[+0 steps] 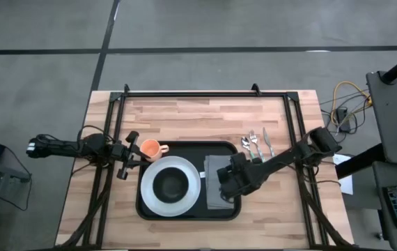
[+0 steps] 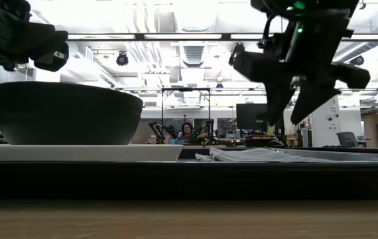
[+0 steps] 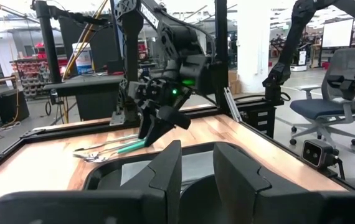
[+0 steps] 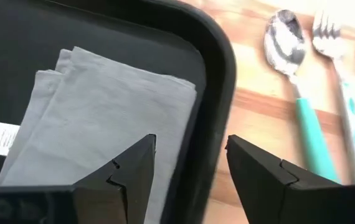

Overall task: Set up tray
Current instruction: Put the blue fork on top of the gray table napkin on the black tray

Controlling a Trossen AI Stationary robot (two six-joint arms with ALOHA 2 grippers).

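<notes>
The black tray (image 1: 188, 152) lies at the table's middle. On its left part a white plate (image 1: 189, 174) carries a dark bowl (image 1: 170, 185). A folded grey napkin (image 1: 214, 164) lies on its right part. An orange cup (image 1: 150, 148) stands at the tray's far left corner. My left gripper (image 1: 130, 157) is open beside the cup, on its left. My right gripper (image 1: 228, 183) hangs open above the napkin (image 4: 103, 106), and its fingers stand over the tray's right rim (image 4: 218, 74). In the low view it (image 2: 287, 109) is clear of the cloth.
A spoon (image 4: 286, 46), a fork (image 4: 330, 37) and a third piece of cutlery (image 1: 255, 144) lie on the wood just right of the tray's far right corner. Black frame rails run along the table's left, right and far sides. Bare wood shows along the far edge.
</notes>
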